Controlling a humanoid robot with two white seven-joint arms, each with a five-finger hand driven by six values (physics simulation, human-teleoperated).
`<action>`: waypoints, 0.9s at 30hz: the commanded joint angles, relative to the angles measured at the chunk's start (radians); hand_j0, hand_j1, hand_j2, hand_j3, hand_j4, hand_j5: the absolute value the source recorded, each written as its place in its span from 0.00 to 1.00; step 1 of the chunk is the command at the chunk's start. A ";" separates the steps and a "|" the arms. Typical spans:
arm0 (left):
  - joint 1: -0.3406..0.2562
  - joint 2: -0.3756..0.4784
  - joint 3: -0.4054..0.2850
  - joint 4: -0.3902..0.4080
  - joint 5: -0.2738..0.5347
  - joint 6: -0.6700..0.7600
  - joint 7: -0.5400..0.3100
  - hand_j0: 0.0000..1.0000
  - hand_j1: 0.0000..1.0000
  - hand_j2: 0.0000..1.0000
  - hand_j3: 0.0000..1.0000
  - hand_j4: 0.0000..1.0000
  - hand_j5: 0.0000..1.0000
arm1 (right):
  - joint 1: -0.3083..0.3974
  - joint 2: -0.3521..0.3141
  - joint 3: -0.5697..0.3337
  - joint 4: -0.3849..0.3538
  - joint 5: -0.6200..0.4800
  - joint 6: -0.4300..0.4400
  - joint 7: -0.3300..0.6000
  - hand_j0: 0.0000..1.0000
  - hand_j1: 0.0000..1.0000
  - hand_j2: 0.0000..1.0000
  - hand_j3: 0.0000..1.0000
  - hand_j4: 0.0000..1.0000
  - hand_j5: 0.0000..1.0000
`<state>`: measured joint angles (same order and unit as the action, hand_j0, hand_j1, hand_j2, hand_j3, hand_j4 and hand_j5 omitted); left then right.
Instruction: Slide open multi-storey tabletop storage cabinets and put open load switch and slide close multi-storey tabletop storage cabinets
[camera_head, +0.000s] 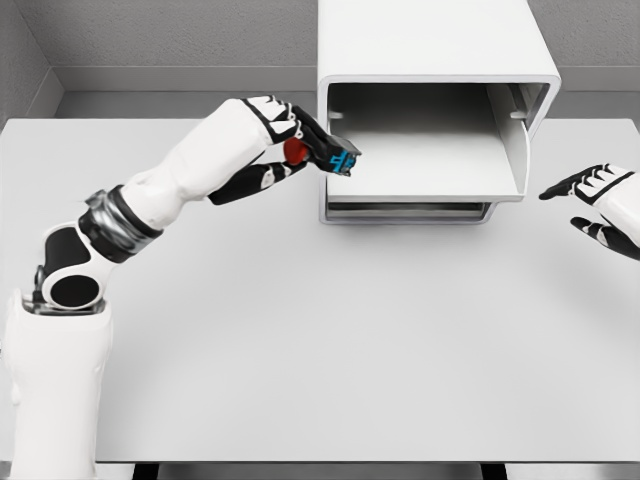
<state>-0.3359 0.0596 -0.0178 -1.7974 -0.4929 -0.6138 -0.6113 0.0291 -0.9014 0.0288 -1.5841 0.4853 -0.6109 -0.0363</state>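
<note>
A white multi-storey storage cabinet (436, 60) stands at the back of the table, right of centre. Its upper drawer (430, 170) is slid out toward me and looks empty inside. My left hand (300, 150) is raised at the drawer's left front corner, shut on the load switch (335, 158), a small black part with a red knob and blue terminals. The switch sits just over the drawer's left edge. My right hand (600, 200) hovers at the right edge of the view, fingers spread, holding nothing, apart from the cabinet.
The pale grey table (320, 340) stretches wide in front of the cabinet. A grey back wall runs behind it. A lower drawer (405, 212) shows shut beneath the open one.
</note>
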 joint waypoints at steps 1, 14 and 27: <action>-0.002 -0.023 -0.007 0.006 -0.026 0.003 0.000 0.46 0.46 0.46 0.46 0.46 0.46 | 0.000 0.001 0.000 -0.001 -0.007 0.000 -0.001 0.69 0.69 0.69 0.69 0.69 0.69; -0.040 -0.060 -0.036 0.053 -0.116 0.003 0.000 0.46 0.46 0.46 0.46 0.46 0.46 | 0.008 0.007 0.003 0.001 -0.007 0.000 -0.001 0.69 0.69 0.69 0.69 0.69 0.69; -0.074 -0.060 -0.079 0.101 -0.154 0.003 0.000 0.46 0.46 0.46 0.46 0.46 0.46 | 0.061 0.002 -0.001 0.027 -0.007 0.000 -0.004 0.71 0.71 0.71 0.71 0.71 0.71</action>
<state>-0.4096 0.0002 -0.0909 -1.7005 -0.6517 -0.6142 -0.6116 0.0920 -0.8985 0.0280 -1.5566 0.4848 -0.6108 -0.0393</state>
